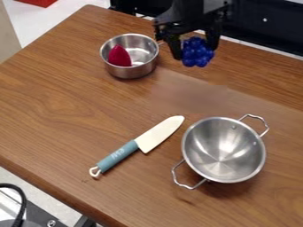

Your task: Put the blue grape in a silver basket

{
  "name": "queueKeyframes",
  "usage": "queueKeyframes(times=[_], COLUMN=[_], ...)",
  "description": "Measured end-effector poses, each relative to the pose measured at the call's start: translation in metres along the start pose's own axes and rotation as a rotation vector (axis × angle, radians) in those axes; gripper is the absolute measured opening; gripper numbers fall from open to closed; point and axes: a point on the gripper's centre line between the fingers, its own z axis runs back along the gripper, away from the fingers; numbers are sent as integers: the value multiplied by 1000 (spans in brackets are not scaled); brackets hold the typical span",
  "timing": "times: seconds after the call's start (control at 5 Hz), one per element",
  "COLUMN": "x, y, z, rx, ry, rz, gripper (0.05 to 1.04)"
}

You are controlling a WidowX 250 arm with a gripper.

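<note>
Table (65,119): wood-grained, brown, with long streaks and a rounded corner; it bore the basket (223,150), from which all places were taken.

Knife (160,133): just left of the basket, lying flat and aslant; cream blade, smooth, with a curved edge and rounded tip; blue-grey handle with pale lettering, ending in a small cream loop.

Pot (131,71): well to the upper left of the basket; round, silver, shiny metal with straight sides; a short handle showed on its right side, partly hidden near the gripper.

Red wedge (119,56): inside the pot, so also to the basket's upper left; smooth, narrowing to a blunt point at the top, leaning near the pot's left wall.

Gripper (194,48): black, with a dull finish, hanging well beyond the basket, toward the upper edge of the view; fingers (175,48) parted by about the breadth of what lay between them, one on each side, clamped on the grape.

Grape (197,54): a bunch in deep blue, lumpy, made of rounded, glossy beads; held between the fingers, well apart from the basket and outside it.

Basket, last: silver metal, a deep round bowl with a polished inside, bright streaks, rivets near the rim, and two wavy wire handles on opposite sides.
</note>
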Motion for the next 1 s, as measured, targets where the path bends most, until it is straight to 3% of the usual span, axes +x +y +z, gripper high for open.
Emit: queueKeyframes(times=[0.2, 0.4, 0.6, 1.0], x=[-48, -92, -117, -132], y=[3, 2, 0, -6], z=[4, 7, 5, -7], rx=[-19, -53, -68, -91], ry=[68, 99, 113, 108], rz=[-146, -291, -369, -400], gripper=[797, 797, 797, 797])
